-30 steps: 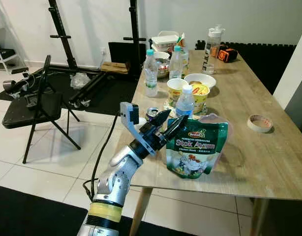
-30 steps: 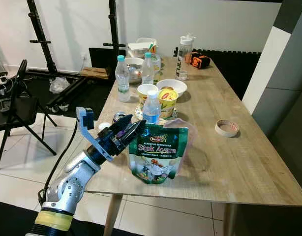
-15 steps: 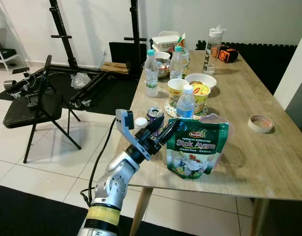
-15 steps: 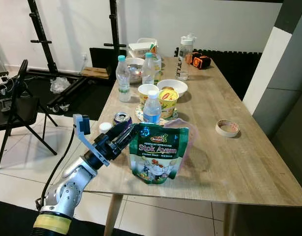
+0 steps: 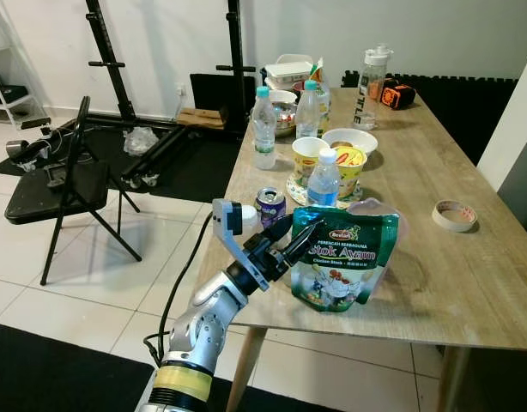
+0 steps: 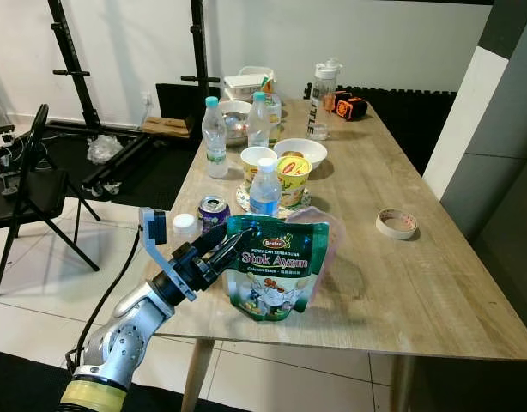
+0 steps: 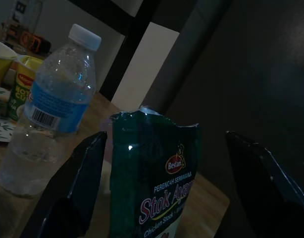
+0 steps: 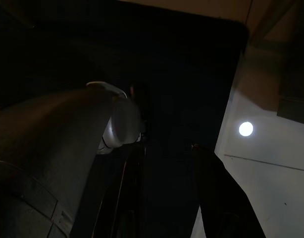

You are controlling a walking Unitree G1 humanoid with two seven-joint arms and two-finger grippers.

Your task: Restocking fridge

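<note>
A green Stok Ayam stock pouch (image 5: pixel 342 259) stands upright near the front edge of the wooden table (image 5: pixel 435 266). My left gripper (image 5: pixel 303 229) is open at the pouch's upper left edge, fingertips pointing at it. In the left wrist view the pouch (image 7: pixel 154 188) stands straight ahead between the two black fingers (image 7: pixel 77 188), apart from both. A small water bottle (image 5: pixel 323 178) stands just behind the pouch, and a soda can (image 5: pixel 269 204) sits to the left of it. My right gripper (image 8: pixel 167 198) hangs idle in the dark.
Behind the pouch stand two cup noodles (image 5: pixel 309 158), a white bowl (image 5: pixel 349 138), more water bottles (image 5: pixel 263 127) and a shaker bottle (image 5: pixel 374 75). A tape roll (image 5: pixel 454 215) lies at the right. A black folding chair (image 5: pixel 62 184) stands on the tiled floor to the left.
My left gripper drew back and sank a little, then came forward again to the pouch's upper left edge. The pouch has not moved.
</note>
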